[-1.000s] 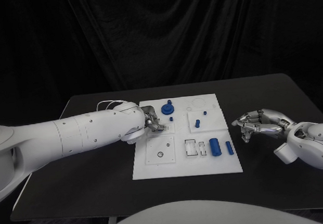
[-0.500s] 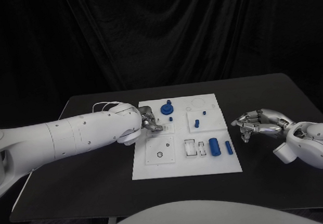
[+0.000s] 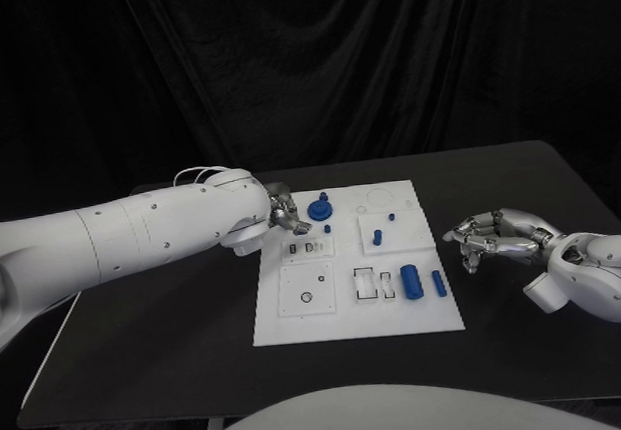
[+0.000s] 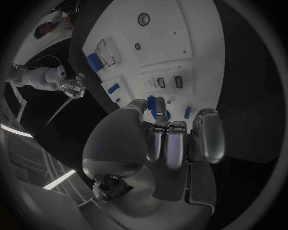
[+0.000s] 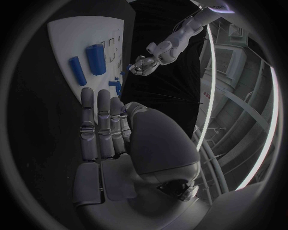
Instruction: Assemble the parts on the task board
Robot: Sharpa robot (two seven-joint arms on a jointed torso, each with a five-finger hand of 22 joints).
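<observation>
**Task board on black table, both hands in view**

Task board (image 3: 293,322): white rectangular plate, lying flat at the middle of the black table (image 3: 163,357); carries recessed pockets and small blue parts.

Round blue part (image 3: 320,211): a disc with an upright stub, standing at the far end of the board, just beside the left hand's fingertips.

Small blue peg (image 3: 379,237): sits on a raised square plate on the right half of the board, towards the far end.

Large blue cylinder (image 3: 413,280): lies flat near the board's right edge, lengthwise along the board. A slimmer blue cylinder (image 3: 439,284) lies just beside it, nearer the edge, parallel and apart from it.

Left hand (image 3: 287,220): at the board's far left corner, over the plate. In the left wrist view the fingers (image 4: 174,143) are curled in towards the palm with the round blue part just past their tips; whether they touch or grip anything I cannot tell.

Right hand (image 3: 492,238): over bare table, to the right of the board and apart from it. Fingers (image 5: 100,124) are curled, close side by side, holding nothing.
</observation>
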